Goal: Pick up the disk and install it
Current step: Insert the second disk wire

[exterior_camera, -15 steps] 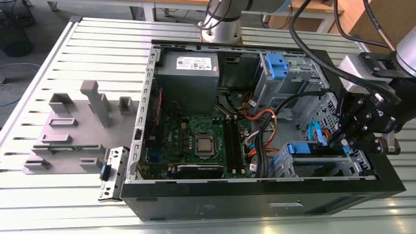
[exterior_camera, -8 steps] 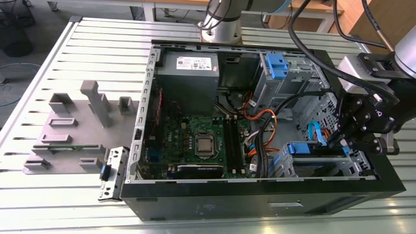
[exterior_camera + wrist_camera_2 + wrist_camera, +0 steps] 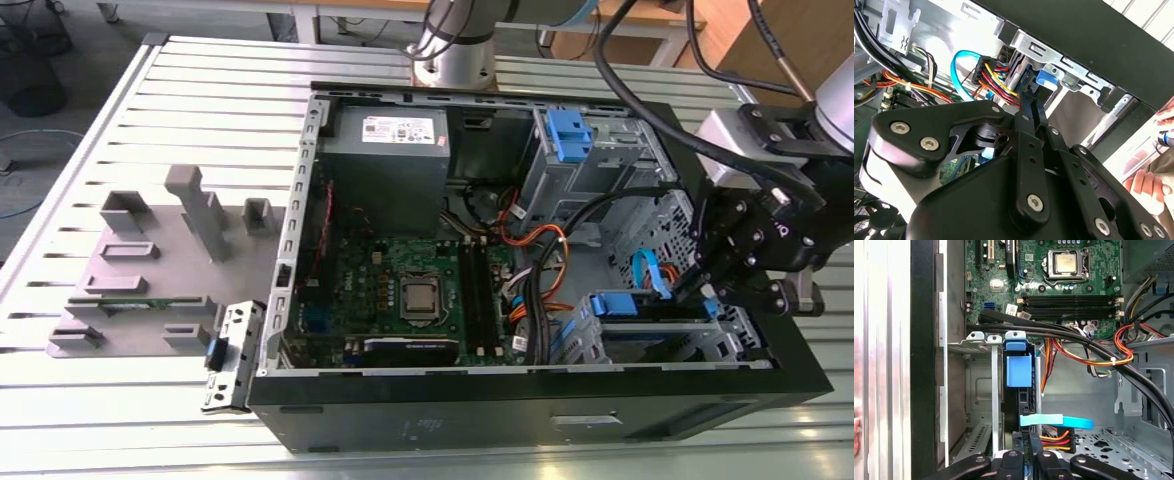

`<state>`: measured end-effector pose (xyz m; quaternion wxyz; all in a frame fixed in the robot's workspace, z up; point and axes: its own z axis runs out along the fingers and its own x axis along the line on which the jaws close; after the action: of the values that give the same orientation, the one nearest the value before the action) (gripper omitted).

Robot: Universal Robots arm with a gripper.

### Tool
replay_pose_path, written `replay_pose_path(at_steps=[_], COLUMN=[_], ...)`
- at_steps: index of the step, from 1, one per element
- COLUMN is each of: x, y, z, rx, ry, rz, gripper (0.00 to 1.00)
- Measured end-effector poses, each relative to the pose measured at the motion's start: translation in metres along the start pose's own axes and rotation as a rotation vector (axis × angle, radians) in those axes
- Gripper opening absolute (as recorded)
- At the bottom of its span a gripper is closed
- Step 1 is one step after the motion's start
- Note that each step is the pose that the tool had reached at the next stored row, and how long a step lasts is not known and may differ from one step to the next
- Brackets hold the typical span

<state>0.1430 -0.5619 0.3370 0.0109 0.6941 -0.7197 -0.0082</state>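
The disk (image 3: 1018,390) stands on edge in the metal drive bay at the front corner of the open computer case (image 3: 534,400), with a blue plastic rail tab (image 3: 1018,371) on its end. In the exterior view its blue rail (image 3: 622,304) shows low on the exterior view's right side of the case. My gripper (image 3: 703,290) reaches down into that bay. In both wrist views its black fingers (image 3: 1026,107) lie close together along the disk's end, and the gripper (image 3: 1026,452) looks shut and empty.
Black, orange and red cables (image 3: 1079,347) and a light blue flat cable (image 3: 1054,421) cross right beside the bay. The motherboard (image 3: 414,290) and grey power-supply box (image 3: 387,150) fill the case. Grey fixtures (image 3: 160,260) stand on the slatted table. A person's hand (image 3: 1149,185) is outside the case wall.
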Motion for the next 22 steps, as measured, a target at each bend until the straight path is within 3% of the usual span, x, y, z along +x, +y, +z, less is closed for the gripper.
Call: replay_pose_path(at_steps=[12,15,19,20,21,22], x=[-0.0002,-0.0002,-0.0002,-0.0002,-0.0002,-0.0002], y=[-0.0043,-0.0043,-0.0044,-0.0045,-0.0047,-0.0046], z=[-0.0002,-0.0001,0.0000,0.0000,0.0002,0.0001], rx=[-0.0004,-0.0003,-0.0003,-0.0036,-0.0149,-0.0196], ry=[0.0004,0.0011,0.0011,0.0012,0.0013,0.0014], rz=[-0.004,-0.028,-0.032,-0.032,-0.032,-0.032], gripper=[0.16,0.16,0.16,0.16,0.16,0.16])
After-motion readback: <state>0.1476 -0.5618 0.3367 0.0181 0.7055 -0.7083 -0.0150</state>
